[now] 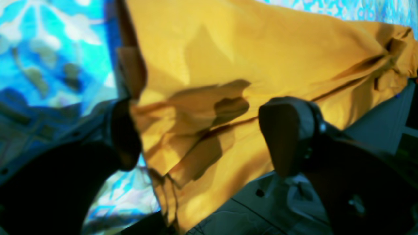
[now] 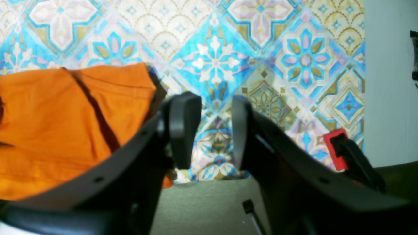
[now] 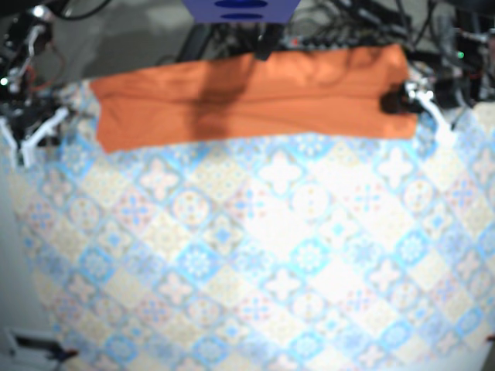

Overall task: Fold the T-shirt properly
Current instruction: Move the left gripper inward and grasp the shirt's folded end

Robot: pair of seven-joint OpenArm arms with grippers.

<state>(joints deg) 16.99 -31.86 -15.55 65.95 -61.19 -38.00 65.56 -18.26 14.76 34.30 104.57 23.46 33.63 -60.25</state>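
Two grippers are flanking the T-shirt (image 3: 247, 100), which is lying as a long orange band across the far edge of the patterned tablecloth (image 3: 255, 255), its long axis running side to side in the base view. The left gripper (image 1: 205, 137) is sitting right at one short end, jaws spread wide with bunched cloth between them but not clamped. The right gripper (image 2: 212, 130) is hanging just off the opposite end, jaws parted and holding nothing, the fabric lying beside it. By this layout, the left arm is looking nearer for the next fold, the shirt stretching away from it toward the right arm.
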